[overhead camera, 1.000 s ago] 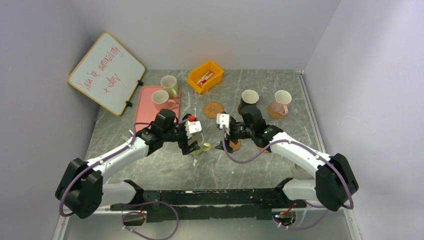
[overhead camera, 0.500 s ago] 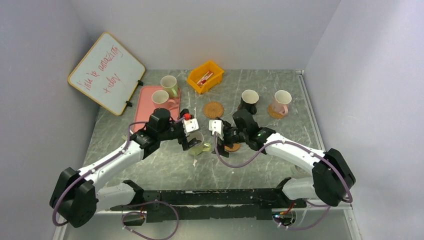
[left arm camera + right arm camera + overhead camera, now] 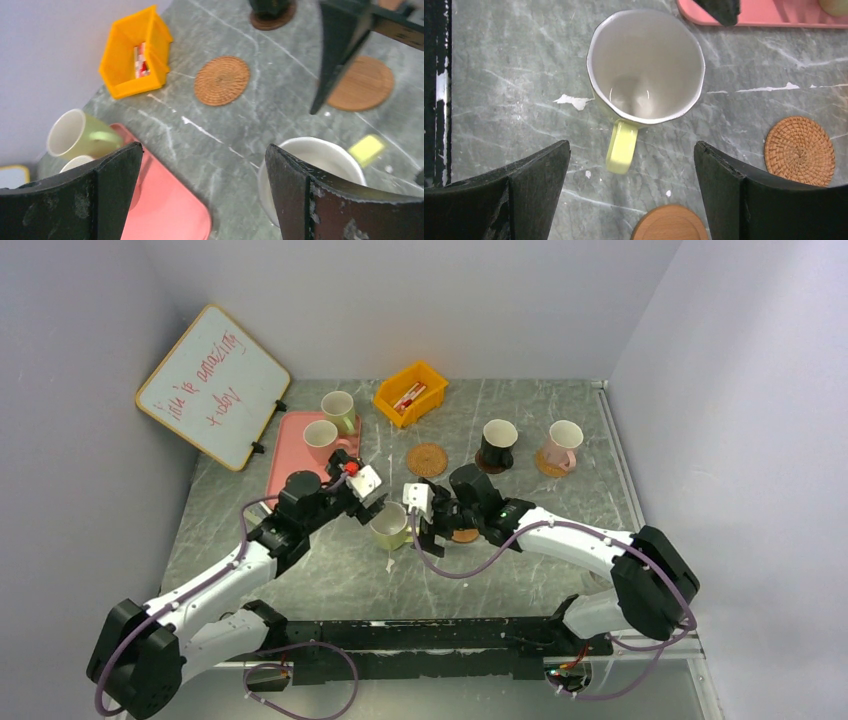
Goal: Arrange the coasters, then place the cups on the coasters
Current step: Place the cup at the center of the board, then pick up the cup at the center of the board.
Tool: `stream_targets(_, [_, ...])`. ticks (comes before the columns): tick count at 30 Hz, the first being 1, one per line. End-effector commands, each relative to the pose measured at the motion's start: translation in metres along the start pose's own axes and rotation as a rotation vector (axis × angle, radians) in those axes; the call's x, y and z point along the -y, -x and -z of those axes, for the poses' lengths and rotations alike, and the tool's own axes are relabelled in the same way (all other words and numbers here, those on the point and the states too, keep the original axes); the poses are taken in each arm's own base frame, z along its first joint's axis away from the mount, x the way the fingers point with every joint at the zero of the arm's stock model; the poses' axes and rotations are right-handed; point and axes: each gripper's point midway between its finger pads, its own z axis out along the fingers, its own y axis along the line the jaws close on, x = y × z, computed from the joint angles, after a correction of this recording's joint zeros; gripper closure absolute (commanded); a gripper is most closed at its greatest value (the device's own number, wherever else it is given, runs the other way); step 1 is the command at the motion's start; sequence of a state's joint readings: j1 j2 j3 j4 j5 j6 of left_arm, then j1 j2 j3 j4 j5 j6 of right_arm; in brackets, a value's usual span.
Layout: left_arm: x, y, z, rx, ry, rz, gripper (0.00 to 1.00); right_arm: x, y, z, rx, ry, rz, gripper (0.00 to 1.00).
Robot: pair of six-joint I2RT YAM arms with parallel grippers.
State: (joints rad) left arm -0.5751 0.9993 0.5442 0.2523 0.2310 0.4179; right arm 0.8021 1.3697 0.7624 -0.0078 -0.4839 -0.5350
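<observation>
The orange-yellow plastic bin (image 3: pixel 120 60) holds something red and white (image 3: pixel 140 59) and stands on a grey stone-look table (image 3: pixel 560 430) veined with white. Left of the bin lies a pink rectangular tray (image 3: pixel 290 435) bearing a pale green mug (image 3: pixel 338 410) and a pale pink mug (image 3: pixel 321 438), both whitish inside. Just in front of the bin is a tan round woven-patterned coaster (image 3: pixel 427 459). Farther in front are a second pale green mug (image 3: pixel 644 65), white within with a yellow-green handle, and a plain orange-brown wooden coaster (image 3: pixel 362 82). Right of the bin, a black mug (image 3: pixel 492 453) sits on a dark brown coaster (image 3: pixel 272 20), and a second pale pink mug (image 3: pixel 560 450) on another orange-brown coaster (image 3: pixel 541 466).
</observation>
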Motion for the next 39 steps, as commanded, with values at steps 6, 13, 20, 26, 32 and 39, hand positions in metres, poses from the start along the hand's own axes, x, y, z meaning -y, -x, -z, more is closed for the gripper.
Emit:
stream_targets(6, [-0.059, 0.012, 0.012, 0.07, 0.315, 0.047, 0.03, 0.014, 0.033, -0.007, 0.086, -0.069, 0.008, 0.1])
stream_targets(13, [-0.087, 0.002, 0.023, 0.052, 0.466, 0.079, 0.03, 0.011, 0.03, -0.014, 0.07, -0.06, 0.006, 0.23])
stream_targets(20, [-0.092, -0.004, 0.024, 0.04, 0.488, 0.084, 0.03, 0.011, 0.027, -0.018, 0.062, -0.063, -0.002, 0.32])
stream_targets(26, [-0.092, -0.003, 0.026, 0.047, 0.492, 0.081, 0.03, 0.01, 0.031, -0.018, 0.074, -0.064, -0.004, 0.41])
stream_targets(32, [-0.091, -0.004, 0.025, 0.049, 0.486, 0.079, 0.03, 0.009, 0.031, -0.022, 0.068, -0.063, -0.011, 0.52])
stream_targets(39, [-0.089, -0.005, 0.024, 0.048, 0.478, 0.077, 0.03, 0.009, 0.031, -0.023, 0.069, -0.062, -0.015, 0.62])
